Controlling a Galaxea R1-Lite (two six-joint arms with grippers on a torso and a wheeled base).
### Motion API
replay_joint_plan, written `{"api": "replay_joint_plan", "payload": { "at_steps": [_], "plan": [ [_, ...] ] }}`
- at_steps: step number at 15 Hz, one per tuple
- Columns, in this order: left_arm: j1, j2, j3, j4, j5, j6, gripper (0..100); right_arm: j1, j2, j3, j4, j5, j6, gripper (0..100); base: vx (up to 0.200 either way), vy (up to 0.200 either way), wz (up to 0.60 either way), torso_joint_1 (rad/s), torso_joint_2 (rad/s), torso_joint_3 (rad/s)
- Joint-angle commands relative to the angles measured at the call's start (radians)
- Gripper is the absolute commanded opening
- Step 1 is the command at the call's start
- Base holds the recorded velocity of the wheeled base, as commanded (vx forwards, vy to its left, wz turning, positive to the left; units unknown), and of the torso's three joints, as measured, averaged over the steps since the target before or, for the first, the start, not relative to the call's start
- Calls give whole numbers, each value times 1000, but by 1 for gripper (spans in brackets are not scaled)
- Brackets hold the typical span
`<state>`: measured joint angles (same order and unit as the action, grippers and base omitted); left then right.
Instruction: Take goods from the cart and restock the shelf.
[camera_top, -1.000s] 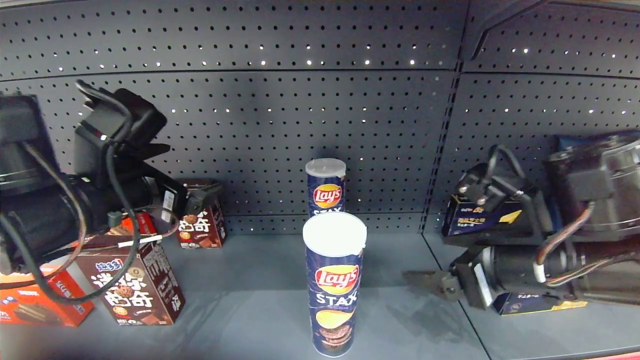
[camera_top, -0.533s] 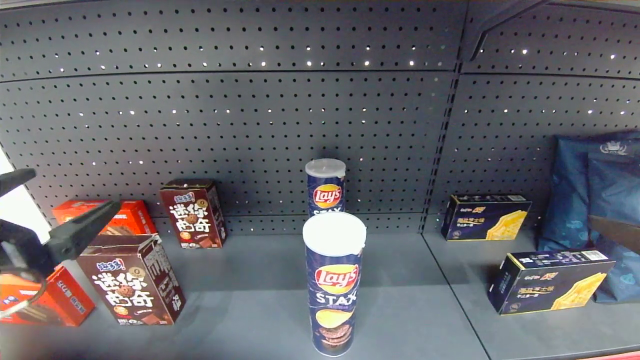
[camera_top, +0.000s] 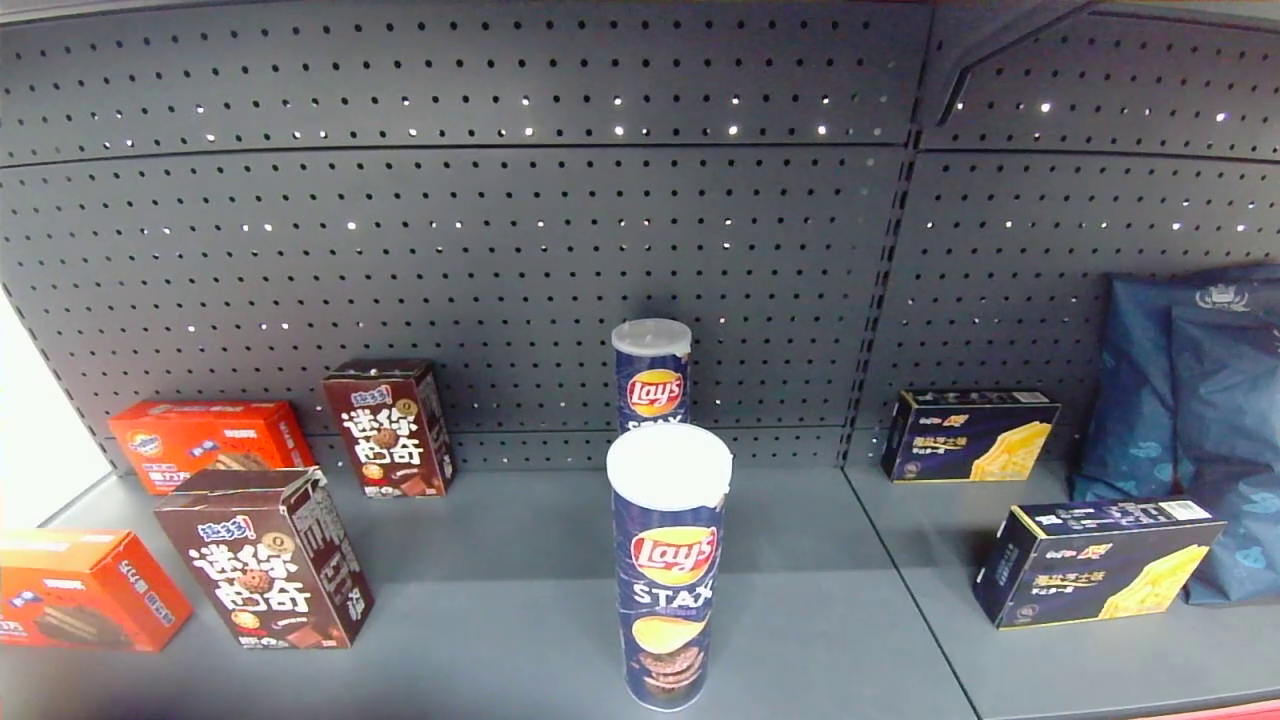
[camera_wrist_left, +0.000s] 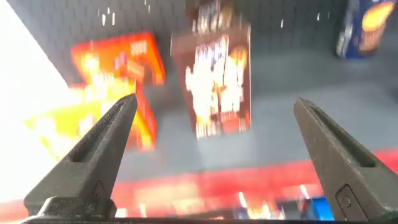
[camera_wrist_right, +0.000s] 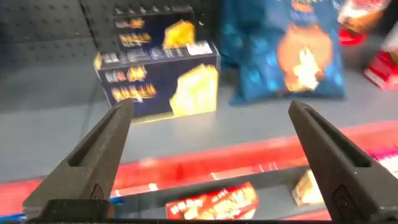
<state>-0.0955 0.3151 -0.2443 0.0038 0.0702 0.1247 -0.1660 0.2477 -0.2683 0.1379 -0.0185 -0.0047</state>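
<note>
Left pincer (camera_wrist_left: 216, 102): released, fingers spread wide with nothing between them; the gap frames a brown cookie box (camera_wrist_left: 217, 84).
Right pincer (camera_wrist_right: 211, 104): also released and empty; its gap frames a dark blue cracker box (camera_wrist_right: 158, 78) and a blue bag (camera_wrist_right: 292, 56).
Shelf edge: a red strip (camera_wrist_right: 217, 165) runs along the lower part of both wrist views.
Front row, head view: on the grey shelf (camera_top: 520, 600) stands an orange box (camera_top: 85, 590) at lower left, with the brown cookie box just beside it. A chips can (camera_top: 668, 570) is at centre and the cracker box at lower right.
Back row: a second orange box (camera_top: 205, 445), a second brown box (camera_top: 390, 428), a rear chips can (camera_top: 651, 375) and a second cracker box (camera_top: 968, 435).
In the way: the front can covers the lower part of the rear can.
Behind: a pegboard wall (camera_top: 500, 250).
Cut off: the frame edges clip the front orange box at left and the blue bags at right.
Hard to make out: the packages under the red strip in the right wrist view are blurred.
</note>
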Motion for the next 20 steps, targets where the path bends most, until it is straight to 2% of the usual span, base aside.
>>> {"api": "replay_joint_plan", "payload": {
  "at_steps": [1, 2, 3, 4, 5, 6, 7, 8, 9, 13, 15, 16, 18, 19, 20],
  "plan": [
    [0, -235, 22, 150, 16, -39, 100, -3, -153, 26, 72, -4, -11, 100, 0, 0, 0, 0, 0, 0],
    [0, -234, 22, 143, 25, -50, 100, -3, -153, 29, 65, -3, -11, 100, 0, 0, 0, 0, 0, 0],
    [0, -234, 46, 139, 28, -65, 100, -3, -153, 69, 57, -6, -11, 100, 0, 0, 0, 0, 0, 0],
    [0, -234, 88, 122, 34, -65, 100, -3, -153, 144, 3, -20, -8, 100, 0, 0, 0, 0, 0, 0],
    [0, -234, 137, 67, 53, -59, 100, -4, -153, 244, -132, -69, -9, 100, 0, 0, 0, 0, 0, 0],
    [0, -234, 212, -10, 63, -53, 100, -4, -153, 268, -228, -120, -6, 100, 0, 0, 0, 0, 0, 0],
    [0, -234, 244, -67, 65, -40, 100, -3, -153, 268, -199, -97, -9, 100, 0, 0, 0, 0, 0, 0],
    [-1, -234, 241, -62, 59, -36, 100, -3, -154, 268, -173, 23, -11, 100, 0, 0, 0, 0, 0, 0],
    [-1, -234, 240, -54, 56, -34, 100, -3, -153, 268, -149, 58, -21, 100, 0, 0, 0, 0, 0, 0],
    [-1, -234, 240, -56, 60, -54, 100, -3, -153, 268, -139, 58, -1, 100, 0, 0, 0, 0, 0, 0],
    [0, -234, 240, -53, 88, -76, 100, -3, -153, 268, -139, 57, -1, 100, 0, 0, 0, 0, 0, 0],
    [2, -232, 238, -51, 111, -76, 100, -3, -153, 268, -139, 57, -1, 100, 0, 0, 0, 0, 0, 0],
    [0, -232, 238, -51, 114, -76, 100, -3, -153, 268, -139, 58, -1, 100, 0, 0, 0, 0, 0, 0],
    [-6, -234, 238, -53, 56, -69, 100, -3, -153, 268, -139, 57, -1, 100, 0, 0, 0, 0, 0, 0],
    [-4, -235, 244, -51, -49, -66, 100, -3, -153, 268, -139, 57, -1, 100, 0, 0, 0, 0, 0, 0]
  ]
}}
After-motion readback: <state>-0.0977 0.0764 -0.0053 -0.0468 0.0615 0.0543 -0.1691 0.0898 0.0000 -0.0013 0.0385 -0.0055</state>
